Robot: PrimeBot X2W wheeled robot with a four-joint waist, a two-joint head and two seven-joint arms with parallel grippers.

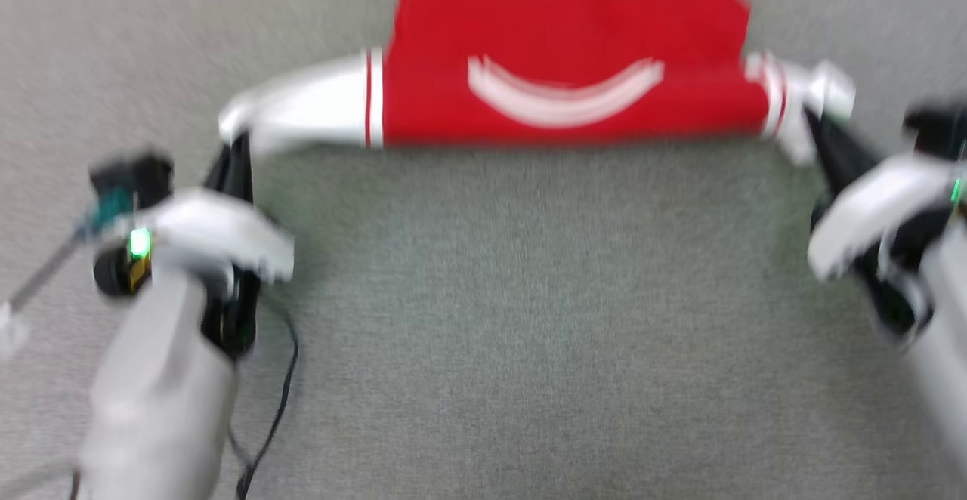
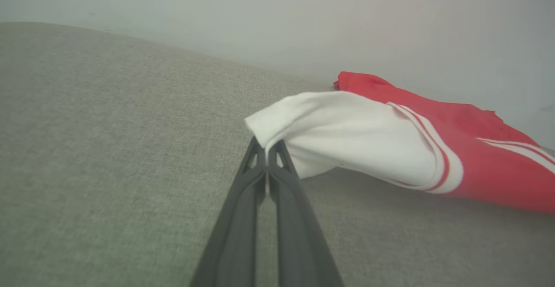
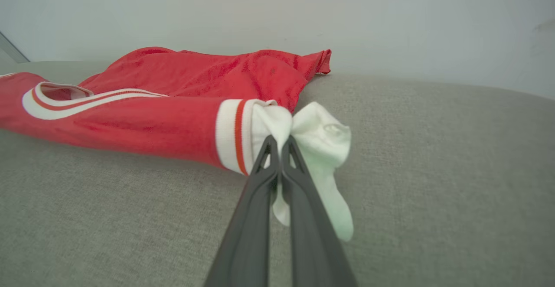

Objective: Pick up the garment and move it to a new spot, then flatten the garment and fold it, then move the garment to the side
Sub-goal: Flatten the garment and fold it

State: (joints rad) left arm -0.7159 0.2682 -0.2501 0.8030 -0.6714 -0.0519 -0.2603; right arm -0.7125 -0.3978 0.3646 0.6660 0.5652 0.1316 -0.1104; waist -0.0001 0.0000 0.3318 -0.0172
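Garment (image 1: 566, 32) is stretched over the grey surface (image 1: 491, 296). Its white sleeves are pinched by the left claw (image 2: 266, 147) and right claw (image 3: 279, 143), arms spread wide.

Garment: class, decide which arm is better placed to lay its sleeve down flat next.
Probably left. On the garment, the left gripper pinches a smooth, drawn-out sleeve by its tip; the right gripper clamps a bunched sleeve, cloth dangling loose.

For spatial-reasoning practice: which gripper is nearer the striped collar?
Right. The right gripper pinches a bunched sleeve right of the collar; the left gripper holds the outstretched sleeve's tip, farther left.
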